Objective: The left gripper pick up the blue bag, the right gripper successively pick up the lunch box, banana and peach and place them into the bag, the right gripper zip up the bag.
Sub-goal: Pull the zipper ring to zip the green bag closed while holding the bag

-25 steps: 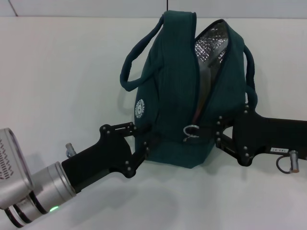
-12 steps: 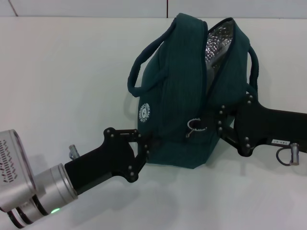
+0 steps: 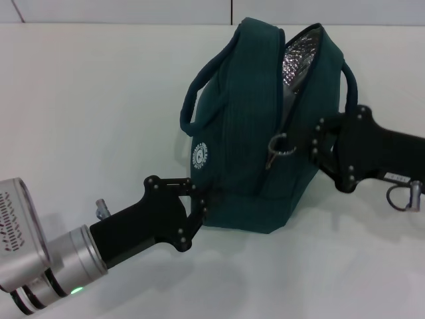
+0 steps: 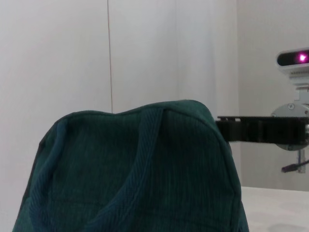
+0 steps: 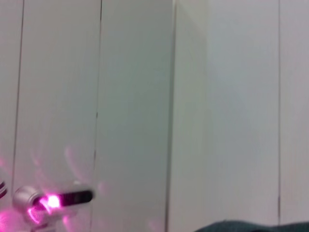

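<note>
**Bag stands tall while the zipper goes up**

The blue bag [image 3: 255, 133] stands upright on the white table [image 3: 86, 113]. Its long side runs up from the table, leaning a little to the right at the top. Its top points up. The white round logo [image 3: 200, 154] faces the robot's left. One looped handle [image 3: 199, 100] hangs out on the left side and the other curves on the right.

The left gripper [image 3: 199, 203] is at the bag's near bottom corner. Its fingers are pressed onto the fabric there, closed on the bag.

The right gripper [image 3: 302, 149] is at the bag's near right side. Its fingers are against the bag, and they are together. The metal ring pull [image 3: 277, 149] sits just beside it on the zipper line.

The top of the bag is open at the far end, and the shiny foil lining [image 3: 297, 56] shows through the gap.

Half a second ago the ring pull and the right gripper were lower down. Now both are higher up the bag. The left gripper has stayed in the same spot.
</note>
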Robot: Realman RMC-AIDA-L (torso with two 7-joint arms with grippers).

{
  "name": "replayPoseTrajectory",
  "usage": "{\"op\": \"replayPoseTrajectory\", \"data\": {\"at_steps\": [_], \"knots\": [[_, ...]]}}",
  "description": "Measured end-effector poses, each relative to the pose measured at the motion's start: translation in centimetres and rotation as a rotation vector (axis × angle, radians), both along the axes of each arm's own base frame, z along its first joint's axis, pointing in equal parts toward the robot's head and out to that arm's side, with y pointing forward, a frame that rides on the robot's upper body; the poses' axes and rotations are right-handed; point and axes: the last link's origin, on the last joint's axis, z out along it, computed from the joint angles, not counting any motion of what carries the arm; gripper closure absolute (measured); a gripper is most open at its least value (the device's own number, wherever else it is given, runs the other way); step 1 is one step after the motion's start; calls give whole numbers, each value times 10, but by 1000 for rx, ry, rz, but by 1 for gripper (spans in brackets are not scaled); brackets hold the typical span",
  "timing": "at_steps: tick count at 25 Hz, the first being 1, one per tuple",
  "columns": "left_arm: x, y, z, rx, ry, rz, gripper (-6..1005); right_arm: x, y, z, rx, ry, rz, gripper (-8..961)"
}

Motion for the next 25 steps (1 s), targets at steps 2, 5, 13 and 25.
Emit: {"op": "replayPoseTrajectory", "data": {"at_steps": [2,5,13,25], "knots": [[0,0,0,1,0,-1,932,-1,2,2,21,17,2,945],[0,1,0,1,4,-1,932,-3,5,8,74,58,-2,947],[2,3,-3,-13,15,-18,931,-4,12,22,228,170,-24,953],[13,0,-1,-29,-28,-73,931,3,9,16,298,207,-48,947]]}}
